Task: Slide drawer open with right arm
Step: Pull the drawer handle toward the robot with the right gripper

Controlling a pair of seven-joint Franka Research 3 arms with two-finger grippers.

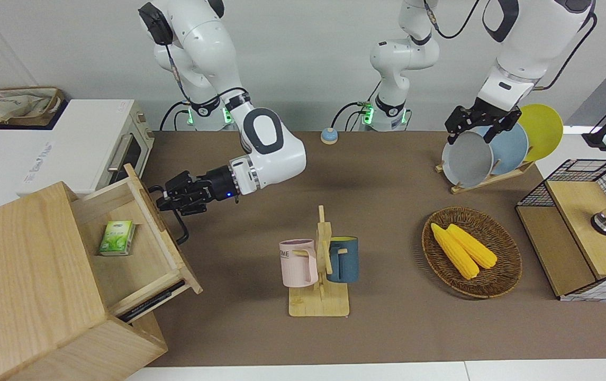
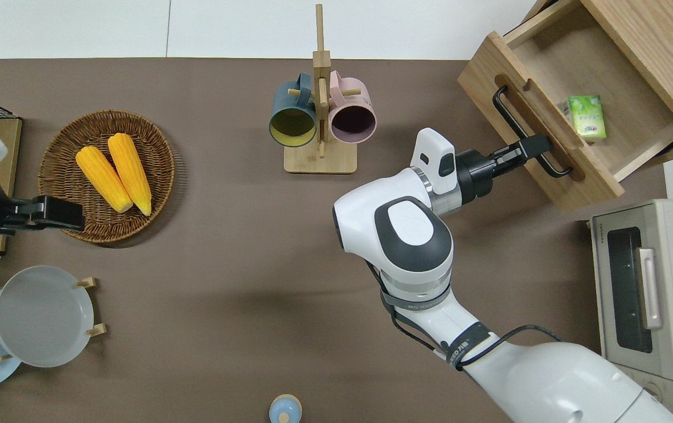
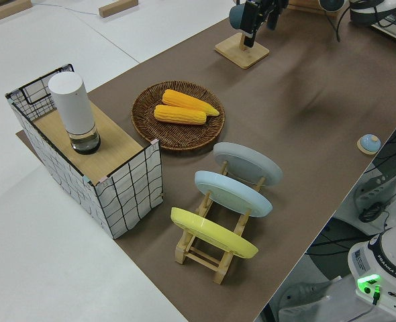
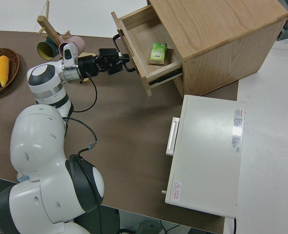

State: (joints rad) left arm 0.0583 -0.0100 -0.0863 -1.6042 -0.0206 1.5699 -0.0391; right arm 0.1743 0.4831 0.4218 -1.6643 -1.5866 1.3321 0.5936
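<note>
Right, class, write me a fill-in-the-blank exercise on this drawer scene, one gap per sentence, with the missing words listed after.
1. The right gripper is shut on the drawer's black ____.
2. Inside the open drawer lies a small ____ carton.
3. The wicker basket holds two cobs of ____.
4. On the wooden mug rack hang a dark blue mug and a ____ one.

Missing words: handle; green; corn; pink

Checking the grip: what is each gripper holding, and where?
The right gripper clamps the drawer's black handle near one end. The left arm is parked.
</note>
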